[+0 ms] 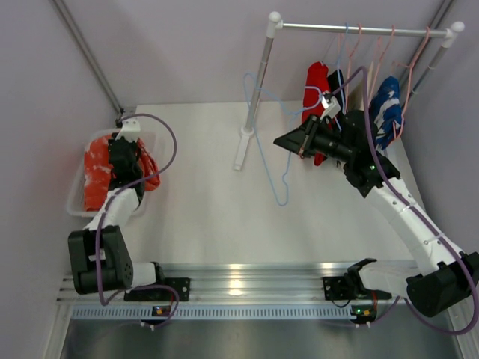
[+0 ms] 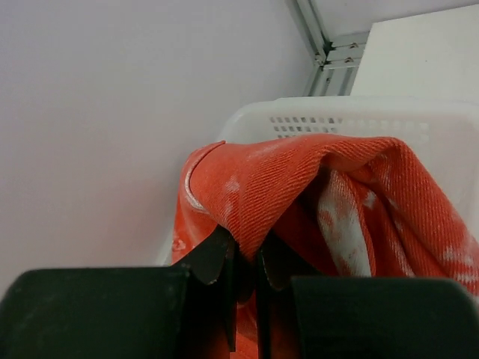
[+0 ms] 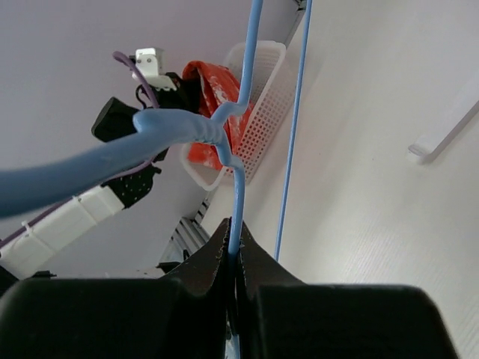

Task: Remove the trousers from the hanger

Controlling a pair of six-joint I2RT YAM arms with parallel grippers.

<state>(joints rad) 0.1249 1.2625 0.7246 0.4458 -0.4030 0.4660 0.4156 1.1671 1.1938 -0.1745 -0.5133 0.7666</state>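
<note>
The orange-red trousers (image 1: 97, 172) with white marks lie in and over a white basket (image 1: 75, 203) at the far left. My left gripper (image 1: 123, 153) is shut on a fold of them; in the left wrist view the cloth (image 2: 299, 179) is pinched between the fingers, my left gripper (image 2: 247, 262) closed. The bare light-blue wire hanger (image 1: 262, 134) hangs in the air over the table's middle. My right gripper (image 1: 288, 140) is shut on its wire, seen in the right wrist view as the hanger (image 3: 241, 179) clamped in my right gripper (image 3: 233, 250).
A clothes rail (image 1: 359, 30) on a white post (image 1: 254, 97) stands at the back right. A deep-red garment (image 1: 314, 86), a blue-and-white garment (image 1: 385, 108) and pink hangers (image 1: 378, 52) hang on it, close behind my right arm. The basket also shows in the right wrist view (image 3: 262, 105).
</note>
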